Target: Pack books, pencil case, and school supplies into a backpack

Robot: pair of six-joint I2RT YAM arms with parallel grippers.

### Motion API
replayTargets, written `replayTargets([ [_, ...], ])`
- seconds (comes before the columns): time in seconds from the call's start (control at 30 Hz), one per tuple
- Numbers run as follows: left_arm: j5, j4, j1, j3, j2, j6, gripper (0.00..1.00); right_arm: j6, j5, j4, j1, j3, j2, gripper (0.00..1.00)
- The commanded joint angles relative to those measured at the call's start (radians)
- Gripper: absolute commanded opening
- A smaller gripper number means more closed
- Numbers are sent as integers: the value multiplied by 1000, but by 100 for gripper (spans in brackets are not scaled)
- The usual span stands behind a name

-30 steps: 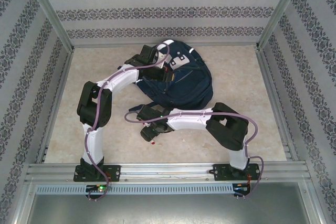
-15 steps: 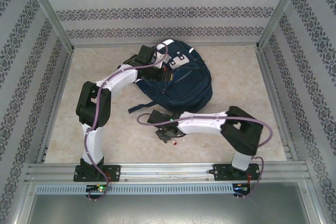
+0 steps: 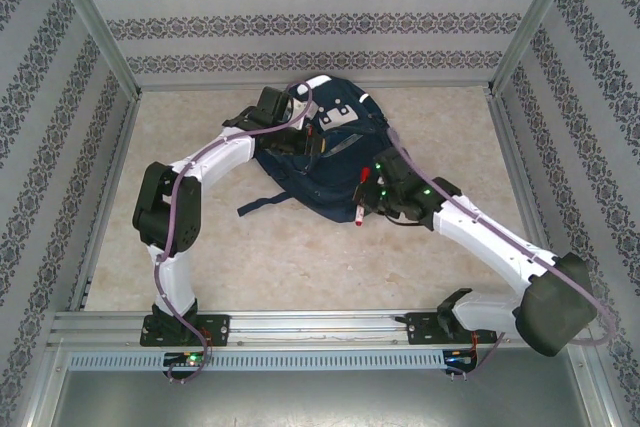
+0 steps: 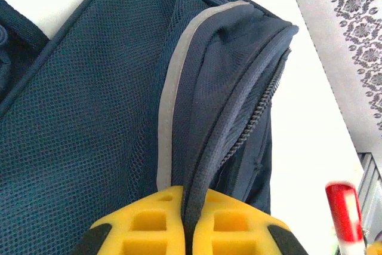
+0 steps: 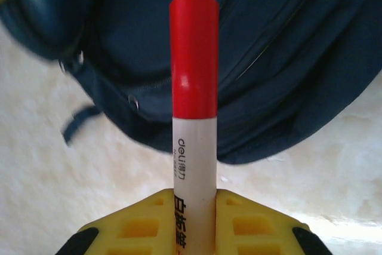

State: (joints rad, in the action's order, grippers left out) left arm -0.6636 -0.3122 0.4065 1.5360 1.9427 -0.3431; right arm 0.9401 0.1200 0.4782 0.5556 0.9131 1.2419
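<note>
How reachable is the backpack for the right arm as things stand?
Probably yes: its jaws hold the marker at the backpack edge, nothing between; the left jaws pinch fabric by the zipper.

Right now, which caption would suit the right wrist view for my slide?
Right pincer grips a red-capped white marker, with the navy backpack behind it.
</note>
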Motion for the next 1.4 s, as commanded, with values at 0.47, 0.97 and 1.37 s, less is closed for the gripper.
replayTargets([
  [0.47,-55,116,70,1,-81,-122,0,590,83,-489,-120,85,361,15],
  [0.97,-40,21,63,51,-72,-31,0,334,95,-371,-156,54,294,52],
  [1.37,-57,-151,52,14,-173,107,41,-134,220,-124,-271,-56,69,55],
])
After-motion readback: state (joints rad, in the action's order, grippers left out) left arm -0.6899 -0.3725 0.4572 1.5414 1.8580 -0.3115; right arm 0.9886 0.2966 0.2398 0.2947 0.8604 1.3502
